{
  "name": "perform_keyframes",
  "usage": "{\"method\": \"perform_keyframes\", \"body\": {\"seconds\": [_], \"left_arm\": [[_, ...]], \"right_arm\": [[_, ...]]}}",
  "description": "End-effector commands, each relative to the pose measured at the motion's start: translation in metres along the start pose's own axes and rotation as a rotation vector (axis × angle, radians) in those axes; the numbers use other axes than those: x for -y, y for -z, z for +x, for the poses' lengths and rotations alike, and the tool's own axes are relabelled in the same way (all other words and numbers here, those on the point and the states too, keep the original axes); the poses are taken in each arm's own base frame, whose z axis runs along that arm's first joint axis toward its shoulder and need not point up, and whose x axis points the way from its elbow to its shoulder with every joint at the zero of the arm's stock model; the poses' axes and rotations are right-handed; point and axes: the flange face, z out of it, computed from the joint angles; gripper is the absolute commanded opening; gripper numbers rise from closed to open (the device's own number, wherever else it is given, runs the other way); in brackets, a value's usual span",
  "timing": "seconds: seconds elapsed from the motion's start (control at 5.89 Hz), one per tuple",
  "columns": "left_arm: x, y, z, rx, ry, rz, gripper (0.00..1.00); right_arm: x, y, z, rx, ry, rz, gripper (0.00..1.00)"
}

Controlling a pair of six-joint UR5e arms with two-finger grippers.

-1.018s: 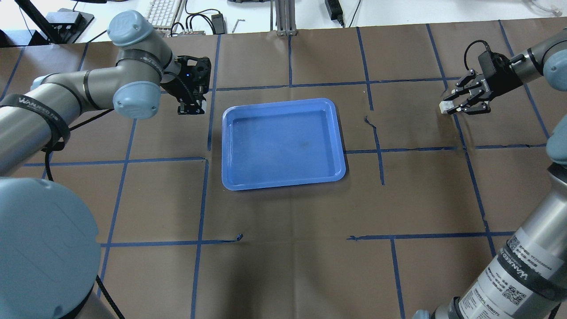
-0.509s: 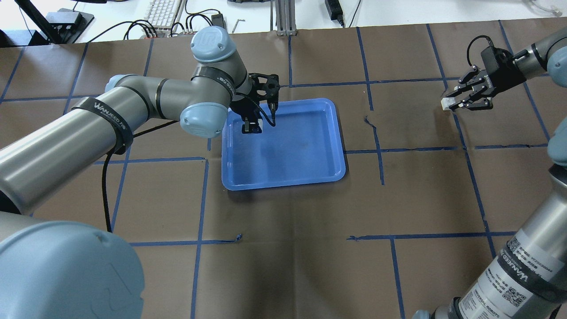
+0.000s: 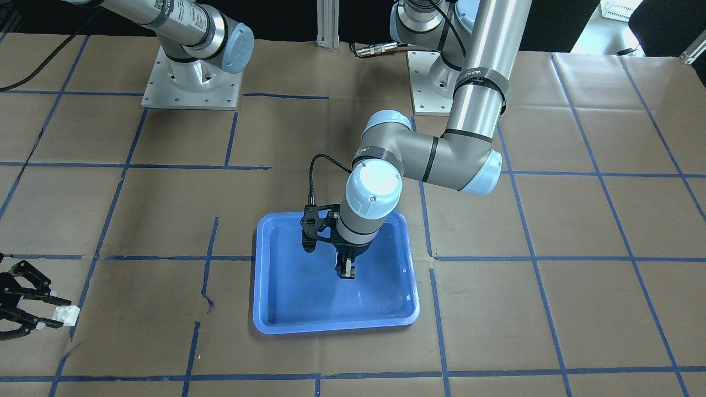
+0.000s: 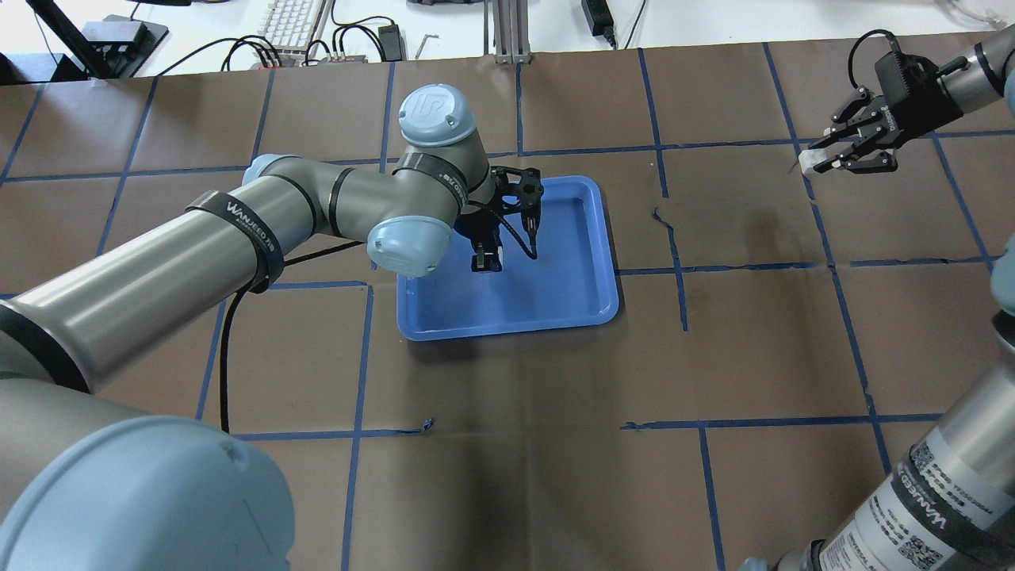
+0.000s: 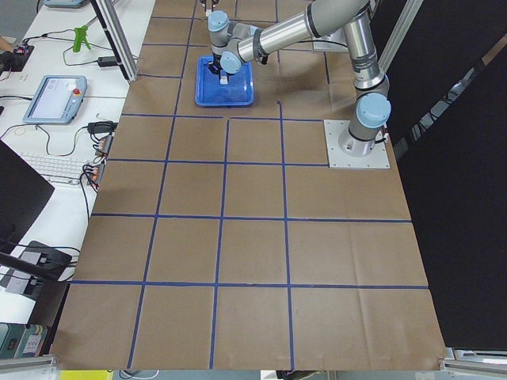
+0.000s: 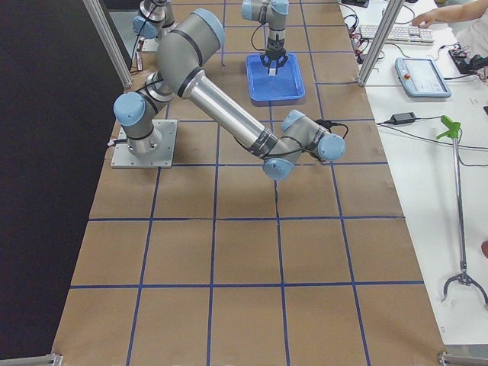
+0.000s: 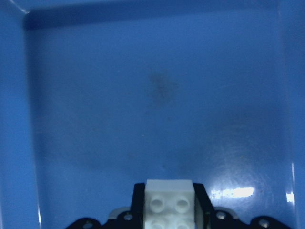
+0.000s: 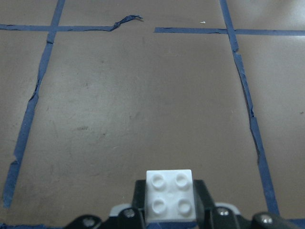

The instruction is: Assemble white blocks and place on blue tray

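The blue tray [image 4: 555,289] lies mid-table, and also shows in the front view [image 3: 298,309] and under the left wrist camera [image 7: 143,95]. My left gripper [image 4: 485,262] hangs over the tray's middle [image 3: 346,272], shut on a white block [image 7: 169,200] held above the tray floor. My right gripper [image 4: 813,160] is far off to the tray's right over bare table [image 3: 57,315], shut on the other white block [image 4: 808,162], which also shows in the front view [image 3: 65,315] and in the right wrist view [image 8: 169,195]. The two blocks are far apart.
The table is covered in brown paper with a blue tape grid [image 4: 674,262]. Both arm base plates [image 3: 190,82] stand at the robot's edge. A keyboard [image 4: 289,24], cables and an aluminium post [image 4: 507,32] lie beyond the far edge.
My left arm has swung right, from left of the tray to over its middle, carrying its block. My right gripper has risen a little with its block.
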Motion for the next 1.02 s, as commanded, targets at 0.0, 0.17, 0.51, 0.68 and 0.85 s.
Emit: {"method": "perform_keyframes", "body": {"seconds": [0.0,0.17,0.51,0.68,0.85], "left_arm": [[0.001,-0.008,0.007,-0.017,0.065,-0.008,0.21],[0.001,-0.01,0.009,-0.021,0.089,-0.008,0.22],[0.0,-0.013,0.009,-0.026,0.093,-0.008,0.35],[0.0,-0.014,0.009,-0.028,0.094,-0.008,0.67],[0.0,-0.013,0.01,-0.027,0.097,-0.01,0.92]], "right_arm": [[0.064,-0.002,0.001,0.042,0.07,0.014,0.31],[0.088,-0.011,-0.005,0.068,0.086,0.021,0.31],[0.107,-0.03,-0.043,0.095,0.057,0.054,0.31],[0.126,-0.048,-0.046,0.1,0.058,0.099,0.31],[0.133,-0.056,-0.047,0.108,0.03,0.106,0.31]]}}
